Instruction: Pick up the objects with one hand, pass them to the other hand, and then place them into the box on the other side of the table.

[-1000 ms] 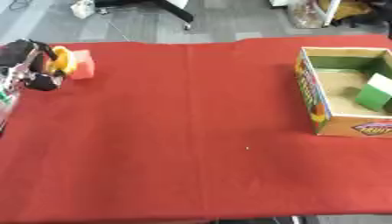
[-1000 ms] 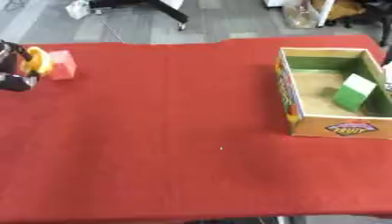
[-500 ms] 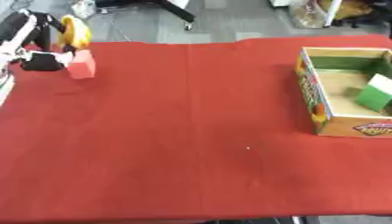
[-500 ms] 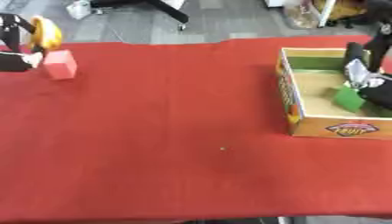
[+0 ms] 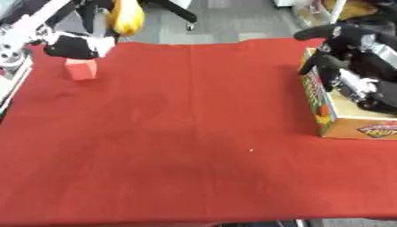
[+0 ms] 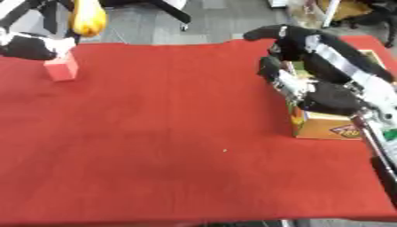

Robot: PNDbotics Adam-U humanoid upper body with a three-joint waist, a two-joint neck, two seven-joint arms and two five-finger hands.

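My left hand (image 5: 74, 45) is raised at the far left corner of the red table, shut on a yellow object (image 5: 126, 16) that hangs above the cloth. A red block (image 5: 80, 69) lies on the cloth just below that hand. My right hand (image 6: 288, 43) reaches in from the right above the near-left wall of the cardboard box (image 5: 341, 127), its fingers relaxed and bent downward with nothing in them. The arm hides most of the box's inside.
A red cloth (image 5: 194, 133) covers the whole table. Grey floor and a chair base (image 5: 180, 11) lie beyond the far edge. My pale left arm shows along the left edge.
My left hand has lifted the yellow object up off the cloth, leaving the red block behind. The right arm has swung in from the right over the box.
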